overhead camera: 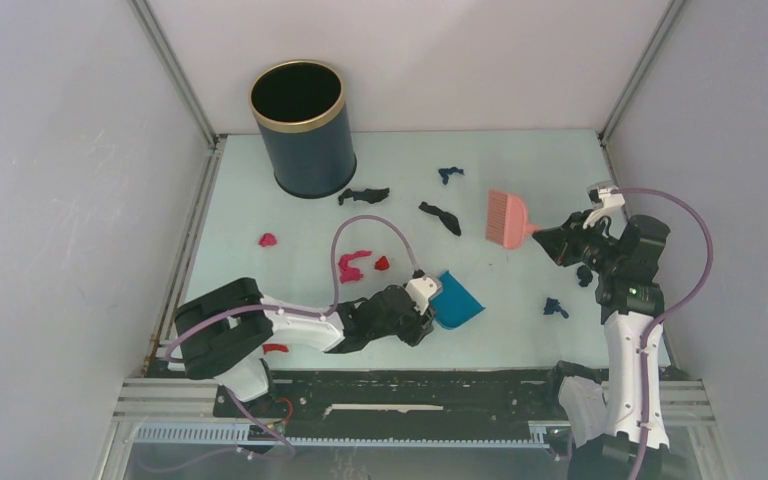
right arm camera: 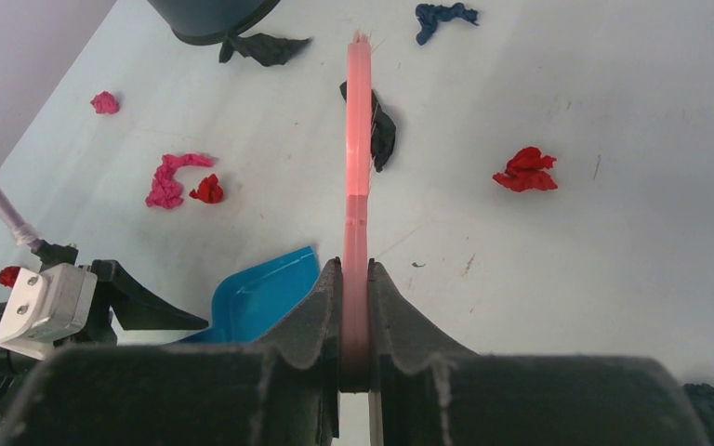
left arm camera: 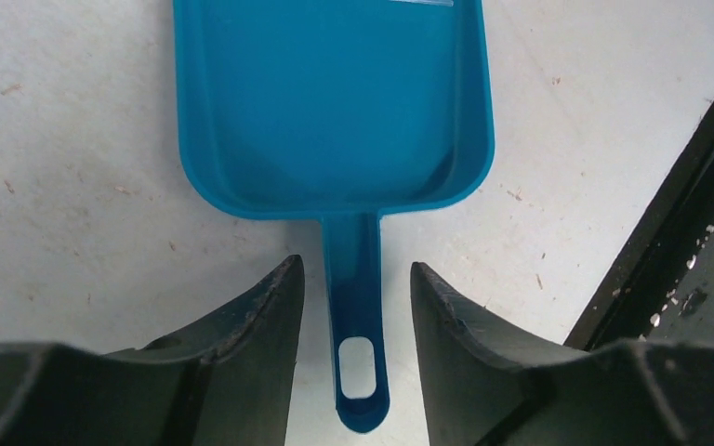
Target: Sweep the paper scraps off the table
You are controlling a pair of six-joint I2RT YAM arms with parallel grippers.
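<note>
Paper scraps lie across the pale green table [overhead camera: 520, 330]: black ones [overhead camera: 363, 195] [overhead camera: 440, 217], a blue one [overhead camera: 449, 174], pink ones [overhead camera: 267, 239] [overhead camera: 352, 265], a red one [overhead camera: 382, 263] and dark ones [overhead camera: 556, 308] near the right arm. My right gripper [overhead camera: 552, 240] is shut on the handle of the pink hand brush [overhead camera: 507, 219], seen edge-on in the right wrist view [right arm camera: 358, 139]. My left gripper [left arm camera: 357, 279] is open, its fingers [left arm camera: 270, 316] on either side of the blue dustpan's handle [left arm camera: 358, 316] without touching it. The dustpan [overhead camera: 457, 300] lies flat on the table.
A dark round bin [overhead camera: 300, 130] with a gold rim stands at the back left. White walls close in the table on three sides. A black rail [overhead camera: 410, 385] runs along the front edge. A red scrap [right arm camera: 525, 170] lies beside the brush.
</note>
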